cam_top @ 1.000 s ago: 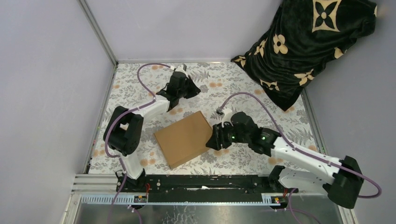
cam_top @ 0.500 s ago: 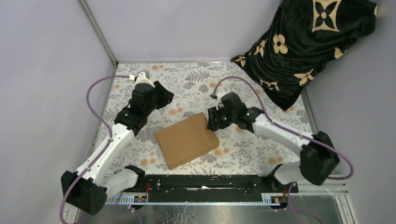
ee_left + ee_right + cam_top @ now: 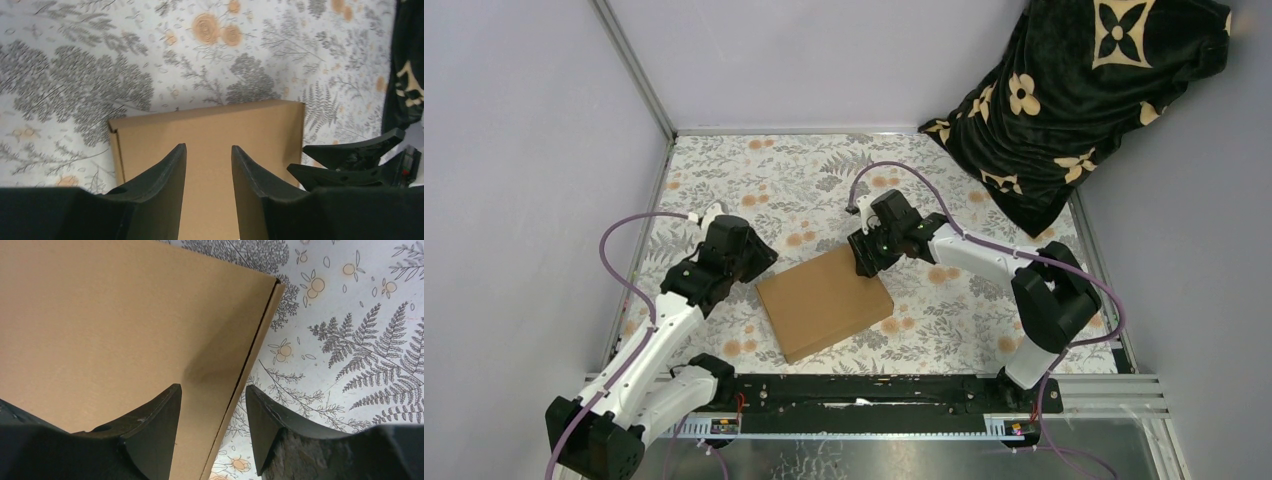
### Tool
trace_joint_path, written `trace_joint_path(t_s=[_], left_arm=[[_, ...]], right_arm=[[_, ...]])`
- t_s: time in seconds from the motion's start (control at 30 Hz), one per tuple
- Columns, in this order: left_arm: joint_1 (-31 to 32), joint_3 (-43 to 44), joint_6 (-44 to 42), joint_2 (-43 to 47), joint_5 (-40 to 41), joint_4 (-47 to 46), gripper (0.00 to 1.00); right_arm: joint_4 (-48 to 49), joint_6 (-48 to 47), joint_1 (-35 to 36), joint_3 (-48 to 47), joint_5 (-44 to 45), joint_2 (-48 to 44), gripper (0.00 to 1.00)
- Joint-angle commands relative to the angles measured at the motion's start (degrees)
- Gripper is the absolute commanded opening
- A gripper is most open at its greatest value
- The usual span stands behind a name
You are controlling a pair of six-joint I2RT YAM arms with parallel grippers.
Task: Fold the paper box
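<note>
Left arm (image 3: 664,330) and right arm (image 3: 969,255) lean low over the paper box (image 3: 824,303) from opposite sides, both jaws spread.

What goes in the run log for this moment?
paper box: closed, flat on table | left gripper: open, over box's left end, empty | right gripper: open, over box's far corner, empty

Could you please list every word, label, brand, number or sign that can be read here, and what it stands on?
No text can be read in any view.
The paper box is plain brown, unprinted.
The black blanket bears only cream flower motifs, no letters.
The tablecloth shows only leaves and flowers.
</note>
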State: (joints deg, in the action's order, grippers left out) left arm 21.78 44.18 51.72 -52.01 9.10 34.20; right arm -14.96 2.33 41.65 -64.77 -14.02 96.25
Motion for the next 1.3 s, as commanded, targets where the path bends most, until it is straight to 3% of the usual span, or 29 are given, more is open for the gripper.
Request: trace_joint_path(t_s=[0.0,0.33,0.53,0.8,1.1,1.27], left_arm=[[0.39,-0.94,4.65,0.50,4.03,7.36,0.45],[5.16,-4.75,12.11,0.23,3.43,12.04,0.45],[8.69,-8.50,15.35,1.75,3.93,12.04,0.45],[8.85,-5.17,14.55,6.49,6.43,17.12,0.46],[8.85,-10.27,18.86,8.51,3.59,20.98,0.52],[8.94,-14.29,21.01,8.63,1.38,16.73,0.58]], right_arm=[[-0.48,-2.06,0.27,-1.24,2.07,0.34,0.57],[0.98,-0.12,1.94,9.56,6.84,-2.51,0.56],[0.79,1.66,2.01,9.84,8.31,-2.29,0.54],[0.03,1.97,1.99,9.64,8.63,-2.99,0.54],[0.73,2.53,1.96,10.66,8.14,-2.91,0.54],[1.19,3.42,2.00,11.29,8.08,-2.61,0.54]])
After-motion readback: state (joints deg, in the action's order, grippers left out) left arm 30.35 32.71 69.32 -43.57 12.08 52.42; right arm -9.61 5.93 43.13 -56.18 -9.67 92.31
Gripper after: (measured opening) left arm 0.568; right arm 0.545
